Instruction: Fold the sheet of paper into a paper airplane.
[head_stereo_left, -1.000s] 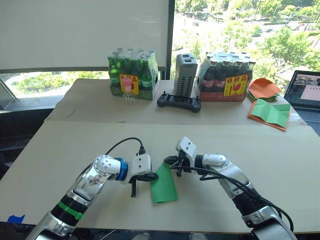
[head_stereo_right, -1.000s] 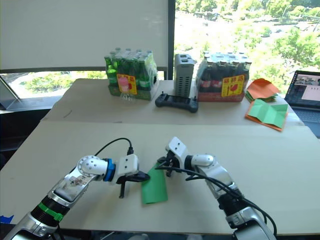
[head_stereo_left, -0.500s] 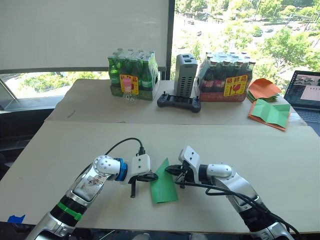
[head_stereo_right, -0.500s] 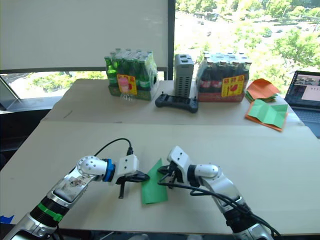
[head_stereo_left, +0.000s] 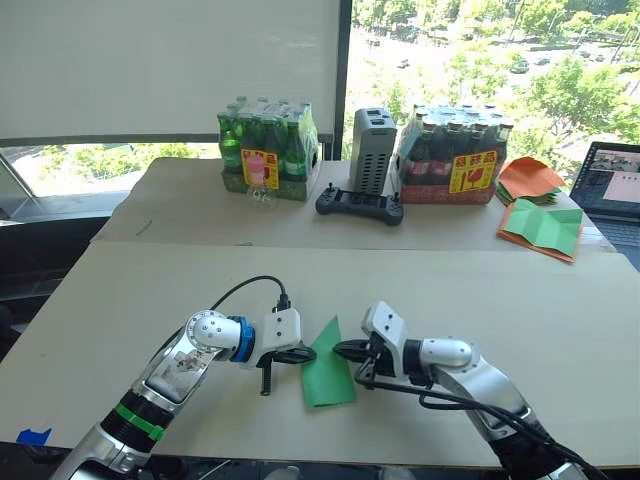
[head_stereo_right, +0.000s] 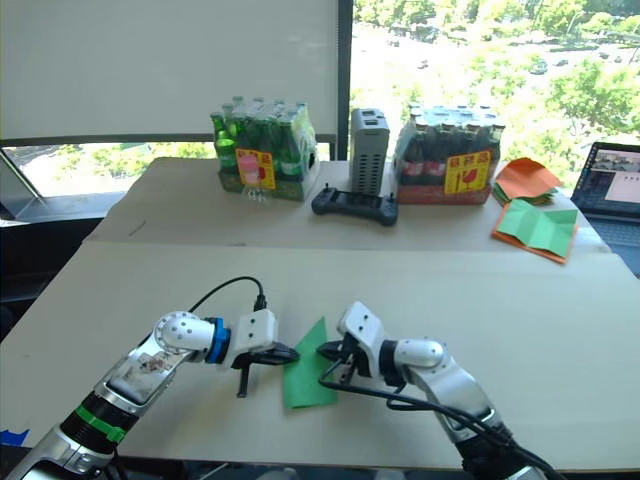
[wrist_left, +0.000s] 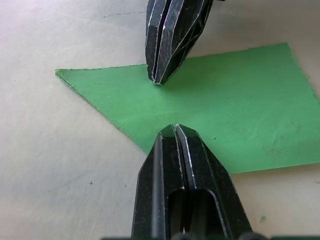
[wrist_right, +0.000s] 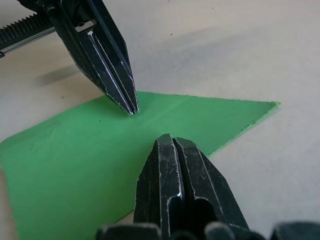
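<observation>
While the sheet of paper (head_stereo_left: 326, 365) lies flat on the near table (head_stereo_left: 520, 300), folded to a narrow wedge with its tip pointing away from the robot, it is met from both sides: the left gripper (head_stereo_left: 303, 354) at its left edge and the right gripper (head_stereo_left: 343, 349) at its right edge, near the pointed half.

From the right eye, the same is seen. On the far table, a pack of green bottles (head_stereo_right: 263, 148), a pack of dark bottles (head_stereo_right: 447, 156), a grey box (head_stereo_right: 368, 150), a black controller (head_stereo_right: 354, 206) and a green sheet edged with orange (head_stereo_right: 535, 228) are kept well apart from the work.

At the left wrist, the fingers are pressed together, with nothing pinched, and their tip rests on the paper's near edge. The other gripper's tip is set down on the paper across from it.

At the right wrist, the fingers are likewise pressed together on the paper, empty.

The step appears to be flattening a crease. It is judged that one tip should be kept as an anchor while the other is drawn along the fold with light, even pressure, so that the thin paper is not dragged or torn.
</observation>
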